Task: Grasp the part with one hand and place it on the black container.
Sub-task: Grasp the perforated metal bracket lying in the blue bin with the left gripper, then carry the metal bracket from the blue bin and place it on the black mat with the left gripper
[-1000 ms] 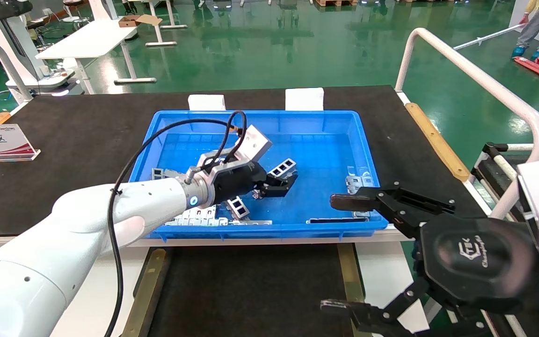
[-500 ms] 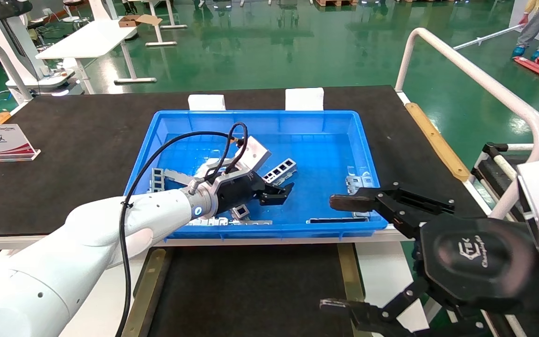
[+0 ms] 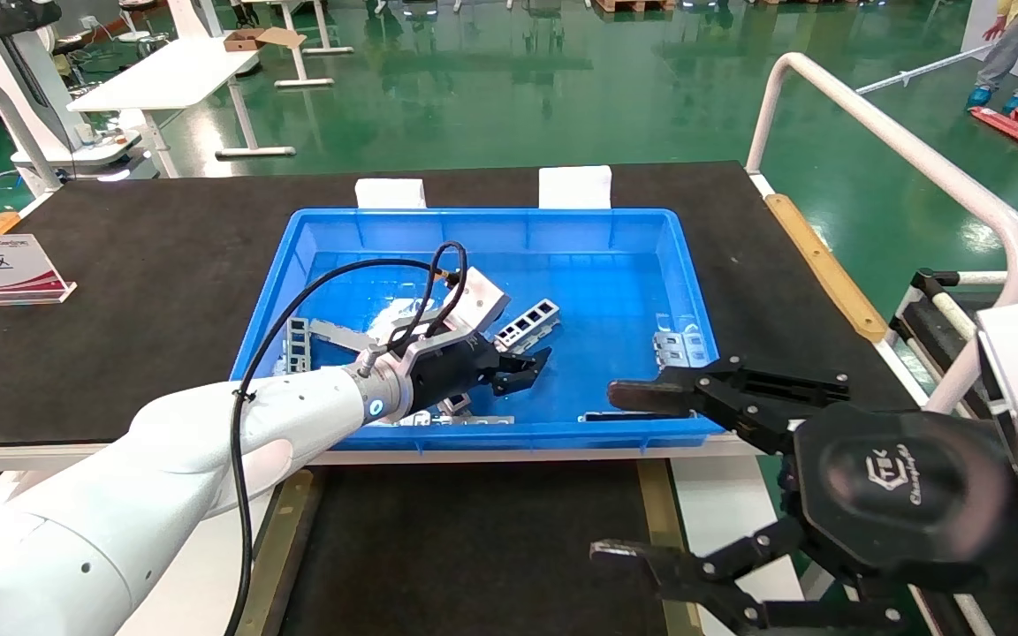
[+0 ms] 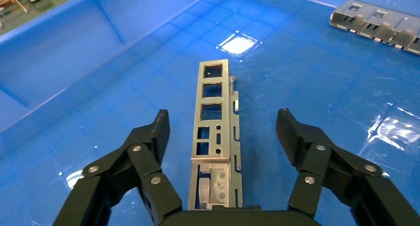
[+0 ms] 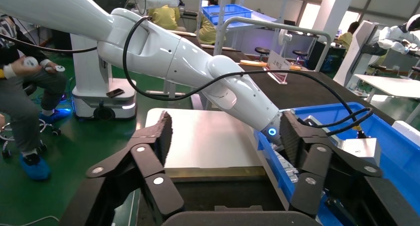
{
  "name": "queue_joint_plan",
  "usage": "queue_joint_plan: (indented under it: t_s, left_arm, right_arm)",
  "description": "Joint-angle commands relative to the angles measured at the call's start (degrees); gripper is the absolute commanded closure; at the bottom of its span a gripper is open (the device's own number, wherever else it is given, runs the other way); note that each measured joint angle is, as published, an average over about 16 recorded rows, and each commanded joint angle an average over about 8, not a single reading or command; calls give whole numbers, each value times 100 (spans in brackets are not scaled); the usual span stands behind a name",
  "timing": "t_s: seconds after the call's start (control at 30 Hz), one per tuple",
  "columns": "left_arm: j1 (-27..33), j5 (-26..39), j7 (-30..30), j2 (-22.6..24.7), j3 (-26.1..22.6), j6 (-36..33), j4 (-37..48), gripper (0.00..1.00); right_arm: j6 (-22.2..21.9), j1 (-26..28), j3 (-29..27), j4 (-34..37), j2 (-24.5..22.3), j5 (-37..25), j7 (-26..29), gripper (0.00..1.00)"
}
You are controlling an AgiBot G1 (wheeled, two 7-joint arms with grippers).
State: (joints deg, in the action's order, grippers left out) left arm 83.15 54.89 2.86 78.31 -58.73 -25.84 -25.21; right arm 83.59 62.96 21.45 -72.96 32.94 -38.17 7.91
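Since a second ago the left arm has dropped lower, and the left gripper (image 3: 534,367) now sits just short of the part (image 3: 527,321); the right gripper (image 3: 628,477) has shifted slightly toward the bin but hangs apart from it at the near right, its two fingers spread wide and holding nothing. In the left wrist view the left gripper (image 4: 221,129) is wide open and empty, with the part (image 4: 214,127) lying flat on the bin floor in the gap between the two black fingers (image 4: 152,134), touching neither of them. The bar runs lengthwise away from the palm, its near end close under the gripper body and its far end reaching past the fingertips. It is thin, silver-grey folded sheet metal, ladder-like, with a row of square cutouts along its face and a small pale fitting at the near end. The bin is glossy blue plastic with a faint grid moulded into its floor, which throws back bright spots of light. More grey metal pieces (image 3: 681,347) lie elsewhere in the bin, some along its near wall. In front of the bin, lower and closer to the robot, lies the black container (image 3: 474,548), a shallow tray with a matte, rough black floor and brass-coloured strips down both sides. The bin itself stands on a dark, felt-like table mat (image 3: 120,265).
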Motion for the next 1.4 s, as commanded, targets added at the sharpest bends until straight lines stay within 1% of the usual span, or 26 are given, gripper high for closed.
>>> queue_joint_plan:
  t_s: [0.03, 0.6, 0.77, 0.9, 1.03, 1.13, 1.27, 1.4]
  left_arm:
    - [-9, -85, 17, -2, -71, 20, 5, 100]
    - [-11, -725, 236, -6, -459, 196, 52, 100]
    - [23, -964, 393, -14, -462, 145, 14, 100]
    - [104, -1216, 577, -26, -378, -25, -52, 100]
    - [228, -1489, 830, -55, -241, -345, -95, 100]
    - [334, -1682, 1047, -94, -123, -709, -74, 100]
    - [450, -1919, 1339, -214, 36, -1418, -21, 100]
    - [464, -2119, 1573, -445, 171, -2242, -48, 100]
  right_arm:
    - [0, 0, 0, 0, 0, 0, 0, 100]
    - [0, 0, 1, 0, 0, 1, -1, 100]
    - [-1, 0, 1, 0, -1, 1, -1, 100]
    - [-1, 0, 2, 0, -1, 1, -1, 100]
    - [-1, 1, 2, 0, -1, 1, -1, 100]
    - [-1, 1, 2, 0, -1, 1, -1, 100]
    - [-1, 1, 2, 0, -1, 2, -1, 100]
    - [-1, 1, 3, 0, -1, 2, -1, 100]
